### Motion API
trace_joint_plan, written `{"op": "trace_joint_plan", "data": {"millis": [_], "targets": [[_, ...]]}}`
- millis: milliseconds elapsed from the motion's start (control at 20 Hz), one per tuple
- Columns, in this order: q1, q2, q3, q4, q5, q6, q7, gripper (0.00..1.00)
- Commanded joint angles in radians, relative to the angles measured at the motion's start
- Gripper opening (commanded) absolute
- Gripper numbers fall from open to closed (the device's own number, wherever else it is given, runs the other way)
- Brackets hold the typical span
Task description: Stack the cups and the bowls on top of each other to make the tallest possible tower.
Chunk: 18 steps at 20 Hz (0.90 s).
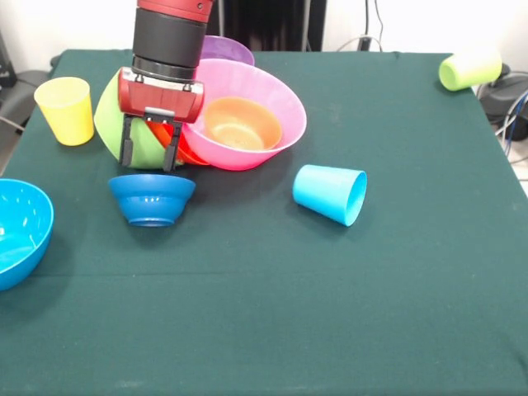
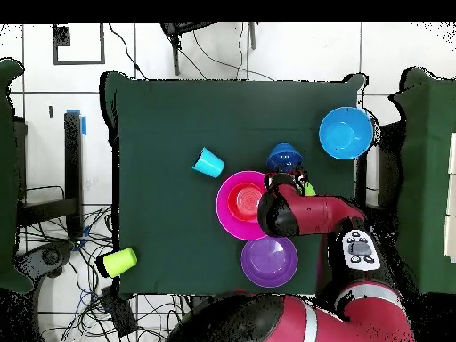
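My gripper (image 1: 148, 153) hangs open, its fingers (image 1: 126, 153) spread in front of a lime green bowl (image 1: 111, 115) tipped on its side. An orange-red bowl (image 1: 188, 151) lies wedged between that and the large pink bowl (image 1: 272, 99), which tilts and holds the small orange bowl (image 1: 242, 124). The small dark blue bowl (image 1: 152, 198) stands alone just below the gripper. A purple bowl (image 1: 231, 51) sits behind the pink one. One light blue cup (image 1: 330, 194) lies on its side and a yellow cup (image 1: 66, 110) stands upright. In the overhead view the gripper (image 2: 283, 183) is between the pink bowl (image 2: 233, 207) and the dark blue bowl (image 2: 283, 158).
A large light blue bowl (image 1: 18, 231) sits at the table's left edge. A lime green cup (image 1: 470, 68) lies on its side at the far right corner. Cables run off the table's right side.
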<state>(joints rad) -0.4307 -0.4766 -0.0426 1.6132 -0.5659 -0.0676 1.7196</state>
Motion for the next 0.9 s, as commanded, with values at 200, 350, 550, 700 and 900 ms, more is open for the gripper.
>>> {"op": "trace_joint_plan", "data": {"millis": [200,350,550,700,900], "targets": [[0.012,0.025,0.071,0.010,-0.048,-0.002,0.070,1.00],[0.013,0.024,0.071,0.010,-0.048,-0.002,0.070,1.00],[0.010,0.024,0.077,0.008,-0.050,0.004,0.065,1.00],[0.017,0.025,0.065,0.013,-0.048,-0.008,0.073,1.00],[0.006,0.028,0.074,0.012,-0.053,-0.004,0.067,1.00]]}}
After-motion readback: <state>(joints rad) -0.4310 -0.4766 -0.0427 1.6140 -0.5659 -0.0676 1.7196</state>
